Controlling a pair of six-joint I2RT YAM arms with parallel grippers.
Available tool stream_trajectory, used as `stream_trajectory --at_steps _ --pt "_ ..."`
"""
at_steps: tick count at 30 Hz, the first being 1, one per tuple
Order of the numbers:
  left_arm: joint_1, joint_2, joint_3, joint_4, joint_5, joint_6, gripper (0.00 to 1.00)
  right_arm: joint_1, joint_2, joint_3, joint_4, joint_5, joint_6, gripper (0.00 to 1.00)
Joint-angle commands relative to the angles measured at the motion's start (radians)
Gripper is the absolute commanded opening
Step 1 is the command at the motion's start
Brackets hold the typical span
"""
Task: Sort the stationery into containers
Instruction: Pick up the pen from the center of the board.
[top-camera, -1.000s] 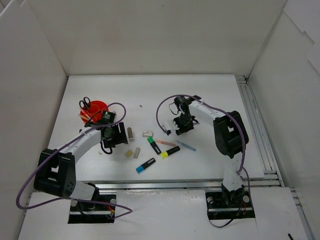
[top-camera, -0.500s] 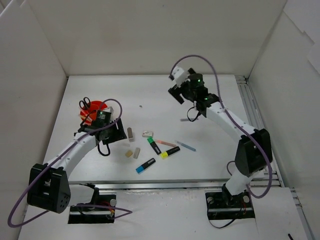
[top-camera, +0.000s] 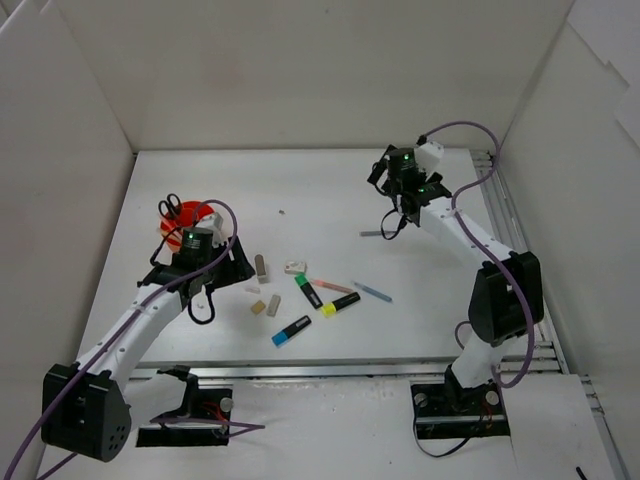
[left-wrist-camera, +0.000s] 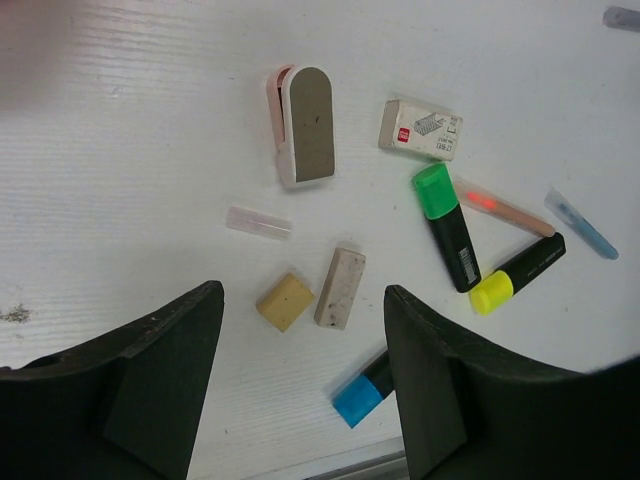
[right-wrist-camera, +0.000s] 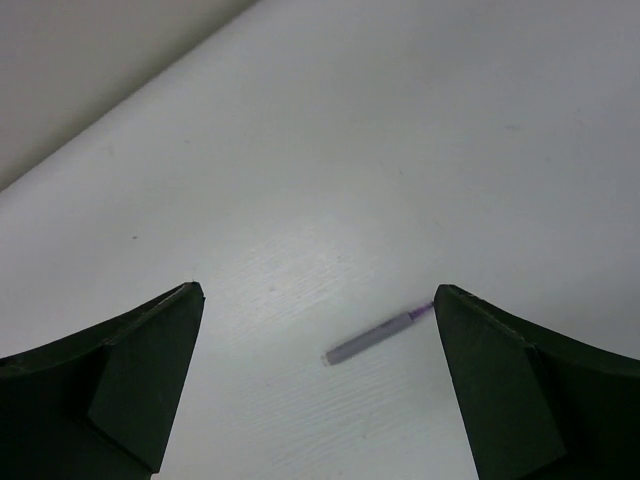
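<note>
The orange-red holder (top-camera: 197, 213) stands at the left with black-handled scissors (top-camera: 169, 207) in it. My left gripper (top-camera: 222, 270) (left-wrist-camera: 303, 300) hovers open just right of the holder, above a yellow eraser (left-wrist-camera: 285, 302) and a beige eraser (left-wrist-camera: 340, 288). Past them lie a green highlighter (left-wrist-camera: 447, 225), a yellow highlighter (left-wrist-camera: 515, 275) and a blue highlighter (left-wrist-camera: 362, 392). My right gripper (top-camera: 383, 176) (right-wrist-camera: 315, 295) is raised at the back right, open and holding nothing. A grey-purple pen (right-wrist-camera: 375, 340) (top-camera: 372, 234) lies on the table below it.
A grey-and-pink piece (left-wrist-camera: 305, 125), a boxed eraser (left-wrist-camera: 420, 130), a clear cap (left-wrist-camera: 258, 222), a pink pen (left-wrist-camera: 505, 210) and a blue pen (left-wrist-camera: 580, 222) lie mid-table. White walls enclose the table (top-camera: 300, 190); a rail (top-camera: 510, 250) runs along its right edge.
My right gripper opened, rose and swung from mid-table to the back right, leaving the grey-purple pen on the table. My left arm drew back slightly toward the holder.
</note>
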Motion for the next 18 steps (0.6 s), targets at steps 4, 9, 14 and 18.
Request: stream_trajectory --at_steps 4,9,14,18 --pt "0.014 -0.033 0.004 0.014 -0.033 0.005 0.6 0.059 0.124 0.114 -0.237 0.231 0.313 0.98" --pt "0.032 -0.007 -0.016 0.032 0.011 0.001 0.59 0.065 0.261 0.178 -0.353 0.181 0.411 0.98" --pt "0.043 0.017 -0.02 0.028 0.034 0.014 0.58 0.083 0.426 0.365 -0.496 0.15 0.451 0.98" --pt "0.075 0.008 -0.045 0.035 0.048 0.022 0.58 0.093 0.46 0.405 -0.55 0.191 0.472 0.98"
